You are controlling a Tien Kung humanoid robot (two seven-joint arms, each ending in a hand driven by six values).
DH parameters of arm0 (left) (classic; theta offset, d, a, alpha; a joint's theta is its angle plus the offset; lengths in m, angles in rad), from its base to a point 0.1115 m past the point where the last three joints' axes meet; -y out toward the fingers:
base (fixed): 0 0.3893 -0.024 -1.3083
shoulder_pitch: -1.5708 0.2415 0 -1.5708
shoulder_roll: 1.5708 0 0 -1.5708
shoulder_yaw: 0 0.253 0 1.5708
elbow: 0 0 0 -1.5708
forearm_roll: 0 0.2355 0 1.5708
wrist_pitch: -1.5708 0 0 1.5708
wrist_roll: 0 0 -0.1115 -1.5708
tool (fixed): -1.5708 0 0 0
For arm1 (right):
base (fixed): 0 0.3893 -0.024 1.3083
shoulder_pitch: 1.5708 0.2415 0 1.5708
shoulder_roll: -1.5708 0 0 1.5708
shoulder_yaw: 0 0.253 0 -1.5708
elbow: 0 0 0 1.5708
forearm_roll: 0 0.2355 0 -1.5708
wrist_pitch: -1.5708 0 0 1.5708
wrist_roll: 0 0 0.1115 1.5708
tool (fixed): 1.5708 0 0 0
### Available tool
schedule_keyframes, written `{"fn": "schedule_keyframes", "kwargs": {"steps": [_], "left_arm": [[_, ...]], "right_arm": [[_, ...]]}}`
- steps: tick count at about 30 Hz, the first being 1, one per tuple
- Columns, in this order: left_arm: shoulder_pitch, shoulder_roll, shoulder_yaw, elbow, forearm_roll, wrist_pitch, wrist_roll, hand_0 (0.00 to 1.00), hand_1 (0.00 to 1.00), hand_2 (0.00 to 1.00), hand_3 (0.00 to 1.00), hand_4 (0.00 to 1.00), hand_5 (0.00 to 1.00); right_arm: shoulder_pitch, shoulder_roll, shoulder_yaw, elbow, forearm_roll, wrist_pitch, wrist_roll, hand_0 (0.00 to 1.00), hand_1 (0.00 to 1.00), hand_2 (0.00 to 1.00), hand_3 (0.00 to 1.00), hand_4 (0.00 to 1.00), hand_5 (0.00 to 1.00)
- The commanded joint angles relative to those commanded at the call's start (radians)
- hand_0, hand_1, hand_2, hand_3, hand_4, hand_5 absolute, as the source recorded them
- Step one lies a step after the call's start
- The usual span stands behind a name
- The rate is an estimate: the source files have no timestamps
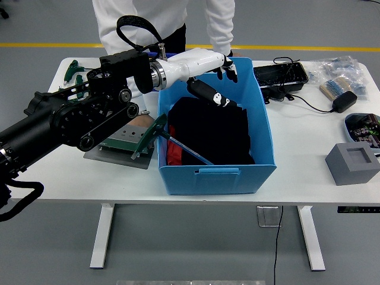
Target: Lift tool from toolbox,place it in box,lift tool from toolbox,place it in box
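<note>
My left hand (224, 84), white with black fingers, hovers open over the far part of the blue box (217, 173) and holds nothing. A green T-handle tool (152, 134) lies slanted across the box's left wall. Its handle sticks out over the toolbox (117, 151), and its blue shaft runs down onto the dark cloth inside the box. More green T-handle tools (74, 73) lie at the table's far left. The right arm is out of sight.
A person in a white top (122, 27) stands behind the box at the far side. Right of the box are a black tray with cables (280, 76), a bag of brushes (341, 72), a power adapter (344, 101) and a grey block (351, 161).
</note>
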Motion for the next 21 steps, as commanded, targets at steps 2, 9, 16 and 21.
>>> {"fn": "schedule_keyframes", "kwargs": {"steps": [2,9,16,21], "left_arm": [[0.018,0.015,-0.041,-0.028,0.025,-0.005,0.013,0.560,0.575,0.664,0.664,0.887,0.659],[0.121,0.098,-0.214,-0.162,0.083,-0.043,0.085,0.479,0.514,0.619,0.667,0.898,0.673],[0.270,0.170,-0.401,-0.289,0.102,-0.067,0.156,0.449,0.496,0.608,0.664,0.904,0.679],[0.368,0.192,-0.519,-0.348,0.118,-0.084,0.204,0.443,0.488,0.603,0.665,0.904,0.687]], "right_arm": [[-0.001,0.001,0.000,0.000,0.003,-0.001,0.001,0.657,0.634,0.709,0.566,0.782,0.677],[-0.014,0.008,-0.008,0.000,0.032,-0.005,0.007,0.655,0.635,0.706,0.565,0.780,0.675],[-0.023,0.015,-0.017,0.001,0.057,-0.010,0.012,0.656,0.635,0.707,0.565,0.778,0.676],[-0.027,0.018,-0.020,0.003,0.064,-0.014,0.013,0.656,0.633,0.705,0.565,0.778,0.675]]}}
